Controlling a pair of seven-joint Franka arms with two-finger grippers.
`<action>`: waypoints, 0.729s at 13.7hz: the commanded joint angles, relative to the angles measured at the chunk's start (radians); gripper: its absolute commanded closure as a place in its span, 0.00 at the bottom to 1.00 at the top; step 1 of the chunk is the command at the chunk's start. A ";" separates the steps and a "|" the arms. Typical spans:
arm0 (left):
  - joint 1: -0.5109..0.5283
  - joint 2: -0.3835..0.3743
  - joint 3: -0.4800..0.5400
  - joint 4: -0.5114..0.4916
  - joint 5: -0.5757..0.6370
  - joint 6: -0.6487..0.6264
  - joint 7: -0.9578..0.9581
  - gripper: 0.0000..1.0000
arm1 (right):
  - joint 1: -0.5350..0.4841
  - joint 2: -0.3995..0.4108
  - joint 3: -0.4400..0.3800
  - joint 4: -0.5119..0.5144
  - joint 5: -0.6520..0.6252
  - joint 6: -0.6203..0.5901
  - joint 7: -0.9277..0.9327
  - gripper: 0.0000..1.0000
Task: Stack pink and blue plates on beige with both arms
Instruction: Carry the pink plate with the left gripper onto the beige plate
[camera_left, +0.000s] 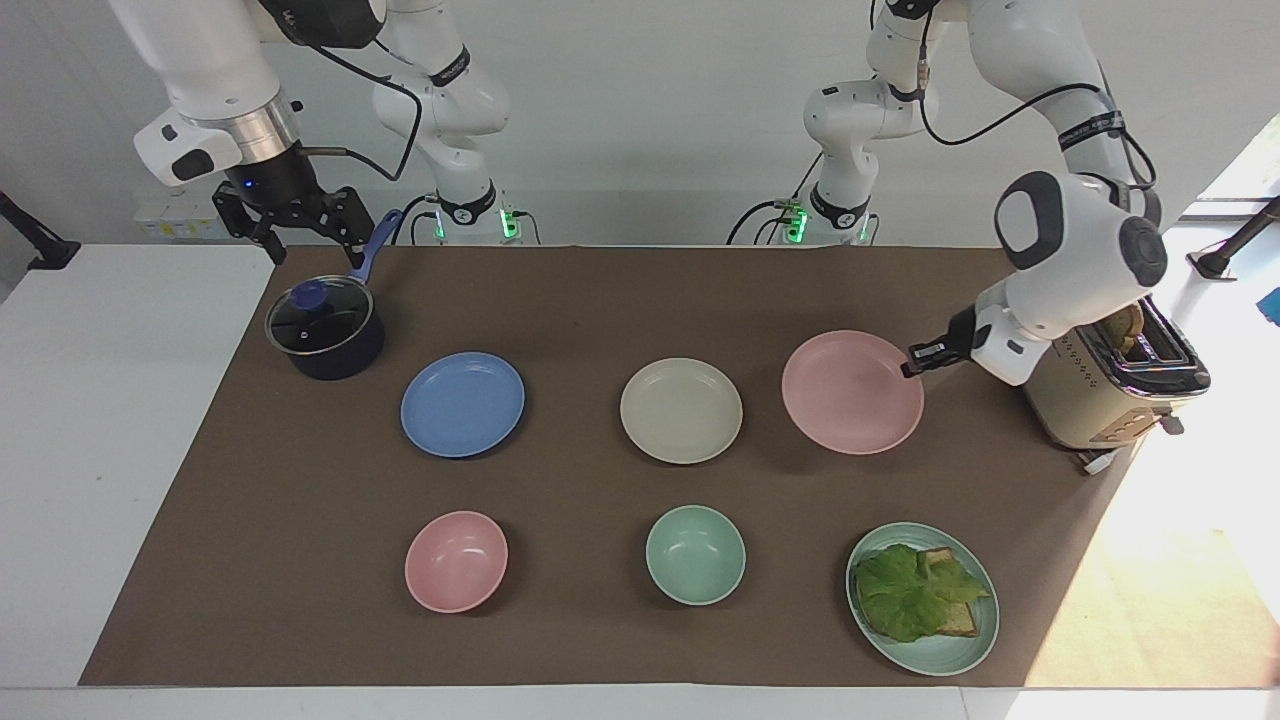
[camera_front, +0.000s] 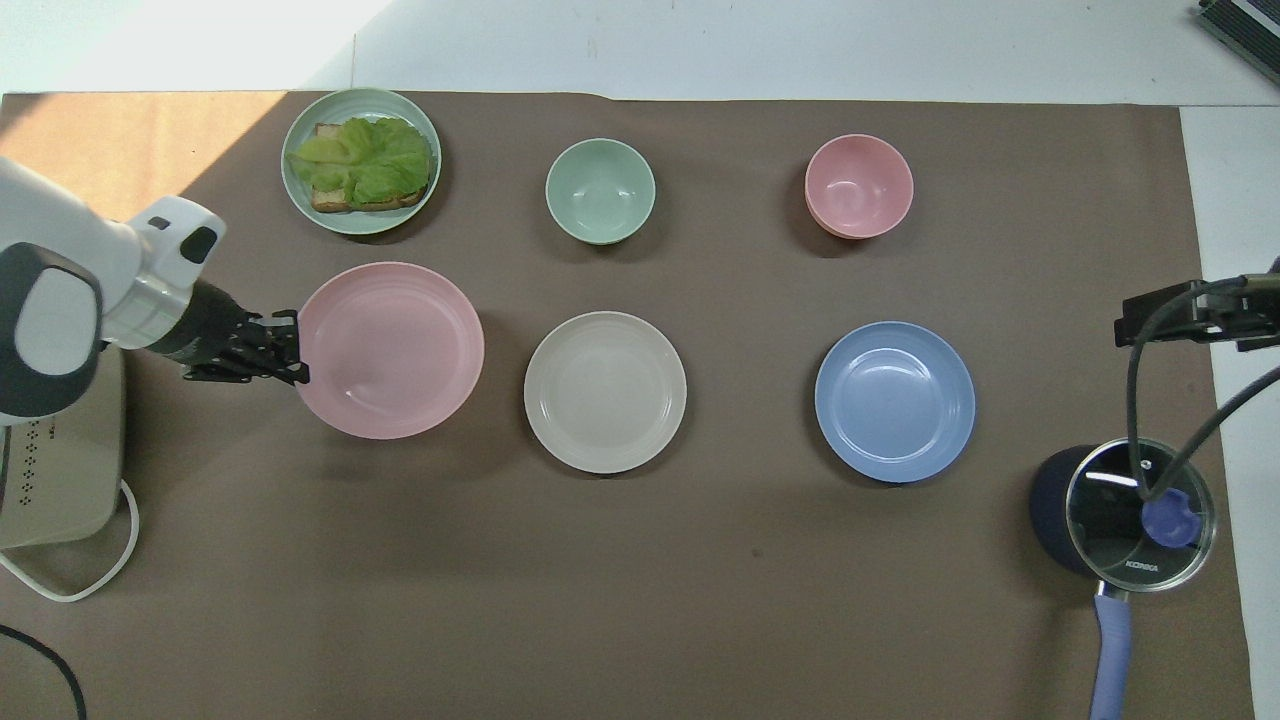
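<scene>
1. Your right gripper (camera_left: 305, 235) hangs with its fingers spread wide and empty, over the table's edge next to the lidded saucepan (camera_left: 325, 330) at the right arm's end. That arm waits. When you send it down for the blue plate (camera_left: 462, 404), the pan and its blue handle stand close by; a low, careless sweep could clip them.

2. Your left gripper (camera_left: 912, 362) is clenched on the rim of the pink plate (camera_left: 852, 392), at the edge toward the toaster (camera_left: 1115, 385). The plate is lifted off the mat and hangs by that one pinch, toward the left arm's end of the table beside the beige plate (camera_left: 681, 410). A thin rim grip like this could slip or let the plate droop if you swing quickly. Judged from the overhead view, the plate already sits a little tilted.

3. The beige plate lies flat in the middle of the mat, between the pink and blue plates. If you release the pink plate off-centre or from too high, it may land askew, or nudge the beige one out of place.

4. Farther from the robots sit the plate of lettuce and toast (camera_left: 922, 597), the green bowl (camera_left: 695, 554) and the pink bowl (camera_left: 456, 561). They lie clear of the direct path, so only a wide detour would endanger them.
</scene>
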 joint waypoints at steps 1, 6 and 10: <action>-0.179 -0.009 0.011 -0.009 -0.027 0.076 -0.204 1.00 | -0.010 -0.022 0.005 -0.030 -0.006 0.021 0.008 0.00; -0.352 0.017 0.013 -0.119 -0.027 0.323 -0.329 1.00 | -0.010 -0.024 0.005 -0.031 -0.006 0.022 0.003 0.00; -0.344 0.010 0.014 -0.161 -0.027 0.360 -0.318 1.00 | -0.013 -0.022 0.005 -0.033 -0.006 0.022 -0.004 0.00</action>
